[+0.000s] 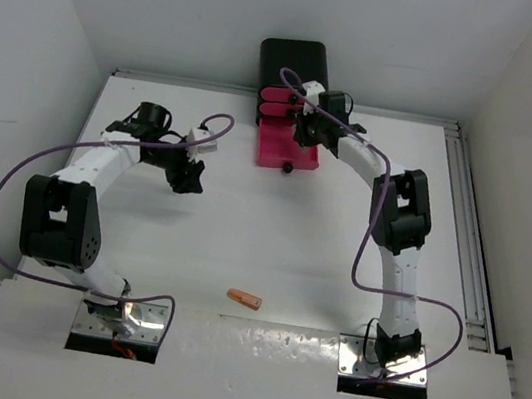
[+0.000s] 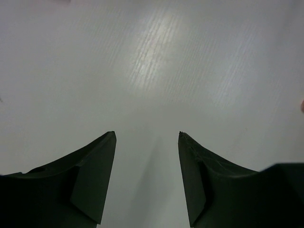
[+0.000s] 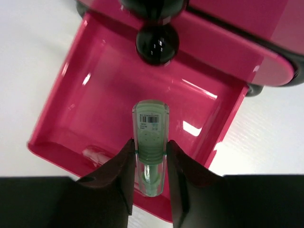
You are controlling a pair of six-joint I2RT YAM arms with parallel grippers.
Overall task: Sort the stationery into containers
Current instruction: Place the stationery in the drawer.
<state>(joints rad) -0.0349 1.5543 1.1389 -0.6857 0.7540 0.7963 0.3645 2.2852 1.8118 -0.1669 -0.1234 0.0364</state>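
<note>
Hovering over the open pink drawer (image 3: 107, 90), the right gripper (image 3: 149, 148) pinches a green stick (image 3: 150, 135); the left gripper (image 2: 147, 137) gapes empty (an orange stick (image 1: 244, 299) lies unsorted, near).

The one marking in view was a small white barcode label (image 3: 151, 118) on the pale green stationery stick (image 3: 150, 147), seen by the right wrist camera. It sat near the stick's rounded far end, with black bars across its middle. A line of fine print ran above the bars and a few shorter lines lay beside and below them, all too small to read. Nothing in the other two views was legible.
</note>
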